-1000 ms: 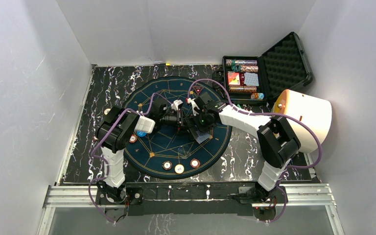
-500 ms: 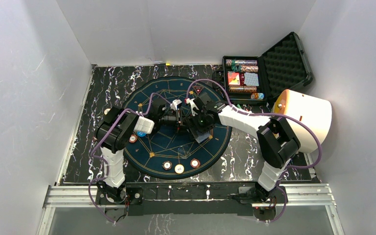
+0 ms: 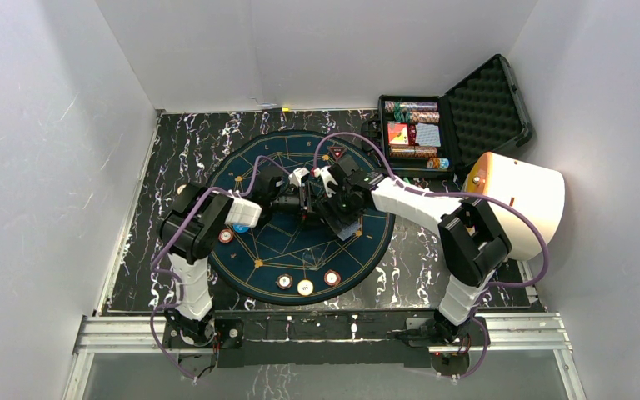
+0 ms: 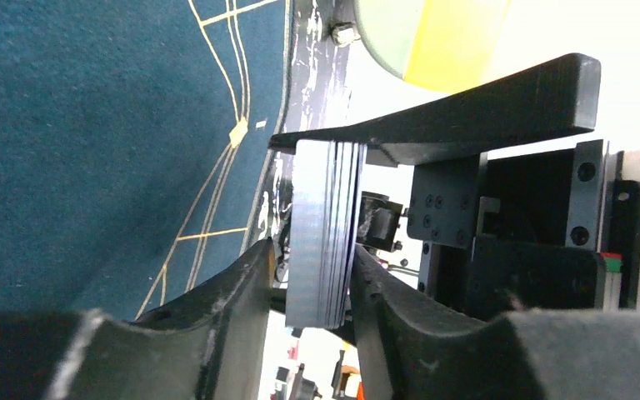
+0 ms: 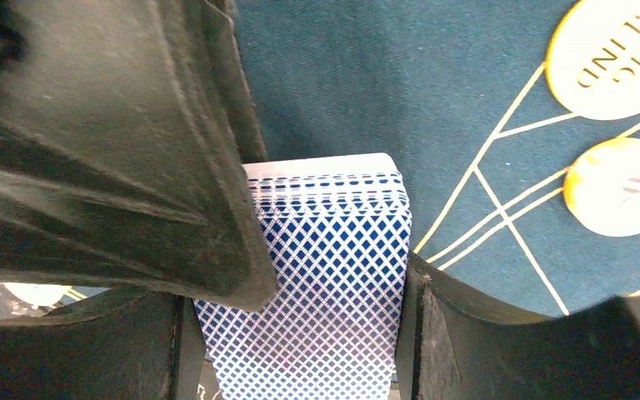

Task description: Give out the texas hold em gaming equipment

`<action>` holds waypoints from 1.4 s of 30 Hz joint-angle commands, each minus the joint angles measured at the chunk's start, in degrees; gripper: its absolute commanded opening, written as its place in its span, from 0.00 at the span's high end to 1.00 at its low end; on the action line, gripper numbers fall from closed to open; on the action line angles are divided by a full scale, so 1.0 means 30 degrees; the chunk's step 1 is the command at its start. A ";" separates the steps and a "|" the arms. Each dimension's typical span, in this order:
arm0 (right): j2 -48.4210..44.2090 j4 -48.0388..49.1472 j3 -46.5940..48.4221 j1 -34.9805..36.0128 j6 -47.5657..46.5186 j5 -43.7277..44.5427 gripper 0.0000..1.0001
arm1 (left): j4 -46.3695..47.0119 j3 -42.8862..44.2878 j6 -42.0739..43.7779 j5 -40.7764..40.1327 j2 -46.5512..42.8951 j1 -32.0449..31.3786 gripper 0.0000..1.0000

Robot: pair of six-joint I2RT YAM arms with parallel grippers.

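A deck of playing cards (image 5: 333,275) with blue diamond backs is held above the round dark-blue mat (image 3: 258,167). My right gripper (image 5: 300,292) is shut on its long edges. My left gripper (image 4: 308,250) straddles the deck's thickness (image 4: 325,242), seen edge-on: one finger (image 4: 375,292) touches it and the other (image 4: 237,287) stands a slim gap off. The two grippers meet mid-mat, the left (image 3: 302,200) beside the right (image 3: 327,196). Three chips (image 3: 305,287) lie at the mat's near edge. A red-white chip (image 3: 226,236) and a blue disc (image 3: 240,227) lie at its left.
An open black case (image 3: 417,133) with chip rows and cards stands at the back right. A big white cylinder with an orange end (image 3: 521,192) lies right of the mat. Two cream discs (image 5: 612,58) lie on the mat beyond the deck. White walls enclose the marbled table.
The right gripper has stayed in about the same spot with the deck. The left arm's elbow has shifted a little left. Nothing was let go.
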 commanded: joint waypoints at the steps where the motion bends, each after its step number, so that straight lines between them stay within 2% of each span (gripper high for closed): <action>1: -0.0290 -0.0365 0.1065 -0.0187 -0.1343 0.0825 0.52 | -0.2685 0.0897 0.2058 0.0276 -0.1221 0.0043 0.60; 6: -0.0285 -0.0500 0.0960 -0.0171 -0.1631 0.0777 0.53 | -0.2954 0.1119 0.2393 0.0255 -0.1111 0.0048 0.53; 7: -0.0342 -0.0483 0.0888 -0.0146 -0.1682 0.0737 0.53 | -0.3582 0.1280 0.2861 0.0071 -0.1142 0.0044 0.45; 11: -0.0363 -0.0444 0.0788 -0.0139 -0.1818 0.0317 0.53 | -0.4849 0.1917 0.3886 0.0021 -0.1033 -0.0013 0.29; 17: -0.0249 -0.0488 0.0997 -0.0050 -0.1961 -0.0014 0.55 | -0.4540 0.2243 0.4024 0.1135 -0.0443 -0.0336 0.26; 21: -0.0130 -0.0592 0.1227 0.0053 -0.2025 -0.0067 0.55 | -0.3990 0.2252 0.3732 0.1514 0.0109 -0.0432 0.28; 29: -0.0480 -0.0920 0.1127 0.0200 -0.2109 0.0643 0.56 | -0.6547 0.2779 0.5479 0.1060 0.0157 0.0015 0.43; 33: -0.0827 -0.0817 0.0703 0.0255 -0.2141 0.0886 0.57 | -0.9288 0.3485 0.7423 0.0459 -0.0067 0.0129 0.49; 38: -0.1115 -0.0502 0.0055 0.0278 -0.2241 0.1004 0.58 | -0.9612 0.3550 0.7508 0.0592 -0.0424 0.0531 0.58; 42: -0.1295 -0.0284 -0.0194 0.0348 -0.2318 0.0995 0.59 | -1.0415 0.3678 0.8083 0.0568 -0.0735 0.0929 0.61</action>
